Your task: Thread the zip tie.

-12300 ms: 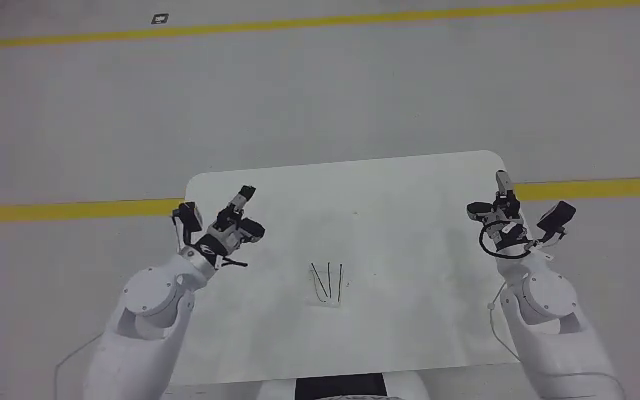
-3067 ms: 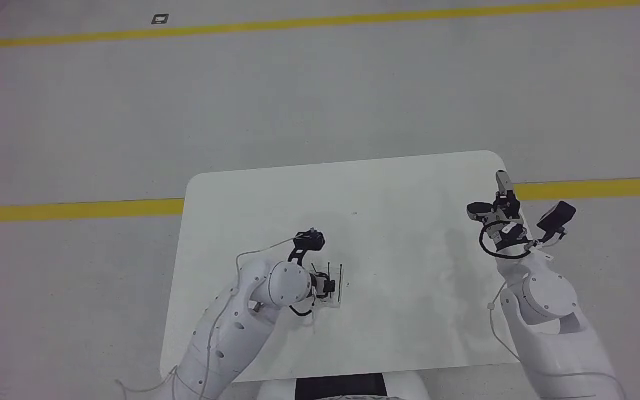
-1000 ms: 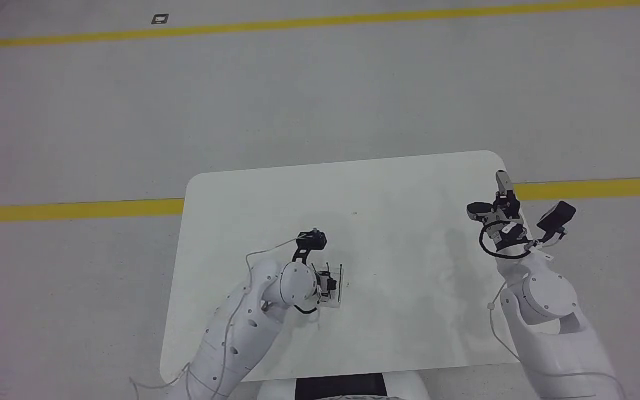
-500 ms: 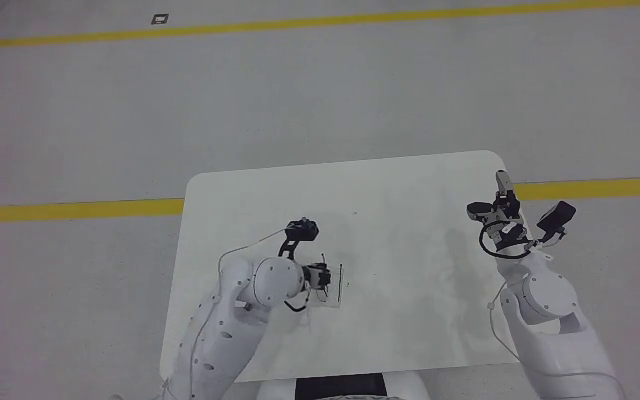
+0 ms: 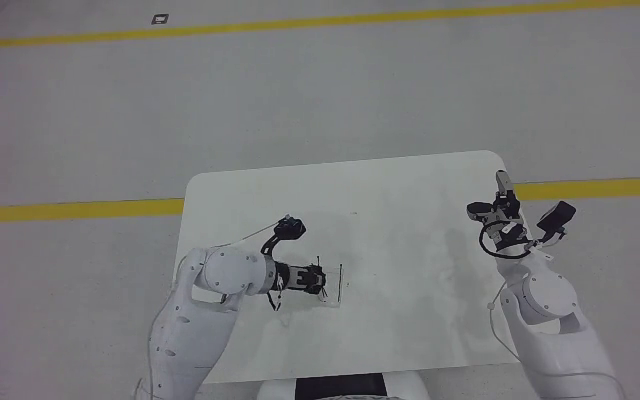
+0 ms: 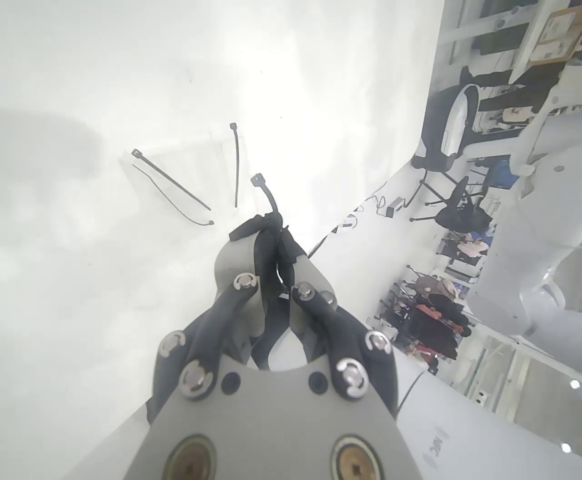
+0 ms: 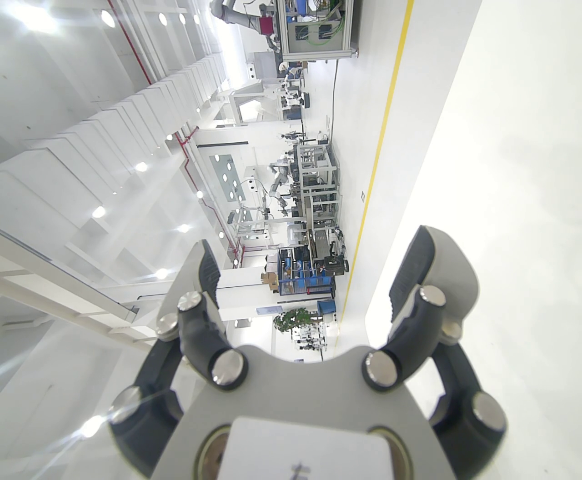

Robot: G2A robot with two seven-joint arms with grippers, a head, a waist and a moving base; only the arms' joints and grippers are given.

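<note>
My left fingers (image 6: 238,257) pinch a zip tie (image 6: 269,196), head free for threading; my right fingers (image 7: 434,261) hang open at the tabletop's (image 5: 400,195) 3 o'clock.

This is a large industrial robotics hall. It has a smooth grey floor (image 5: 300,110) marked with yellow lines (image 5: 300,22) and a high ceiling with round lights (image 7: 107,18). Aluminium-framed machine cells (image 7: 318,27), other robot arms (image 7: 278,175) and office chairs (image 6: 459,202) stand beyond the white surface (image 5: 420,190).

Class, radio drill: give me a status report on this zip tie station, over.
Left gripper: jaws shut on one zip tie, head end poking out. Right gripper: jaws open, empty, at table edge. Three spare ties lying beside; nothing blocking.
</note>
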